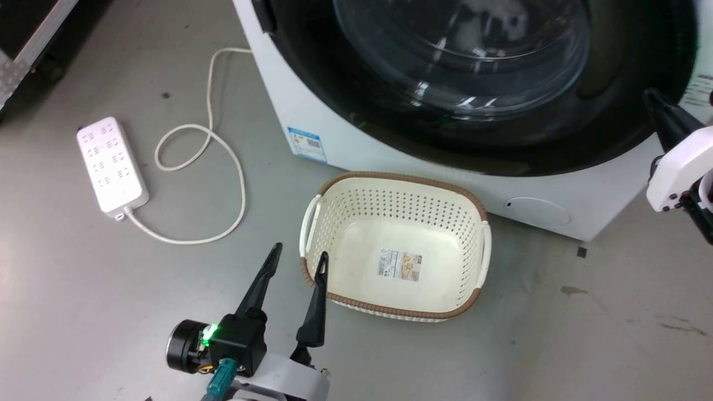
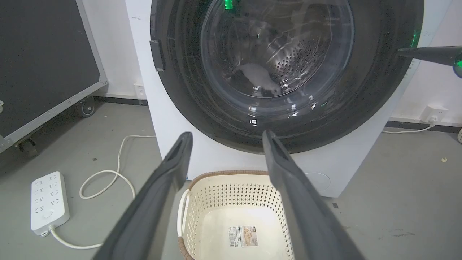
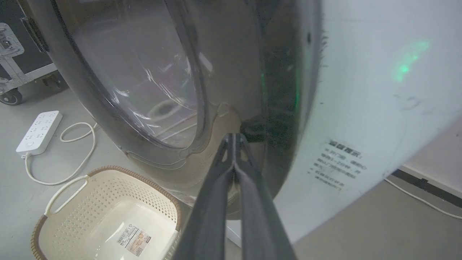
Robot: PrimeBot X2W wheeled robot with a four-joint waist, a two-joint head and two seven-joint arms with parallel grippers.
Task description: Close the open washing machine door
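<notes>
The white washing machine (image 1: 390, 161) fills the top of the head view. Its black-rimmed washing machine door (image 1: 473, 55) lies against the front, or very close to it; I cannot tell whether it is latched. My right gripper (image 1: 653, 99) is shut, holds nothing, and has its tips at the door's right rim. In the right wrist view the right gripper (image 3: 234, 136) touches the rim of the door (image 3: 144, 72) beside a dark recess. My left gripper (image 1: 299, 253) stands open and empty over the floor. In the left wrist view the left gripper (image 2: 227, 135) points at the door (image 2: 281, 54), well short of it.
A cream perforated basket (image 1: 334, 189) with a brown rim stands on the floor right in front of the machine. A white power strip (image 1: 111, 164) and its looped cable (image 1: 223, 167) lie to the left. A black wheeled case (image 2: 47, 54) stands at the far left.
</notes>
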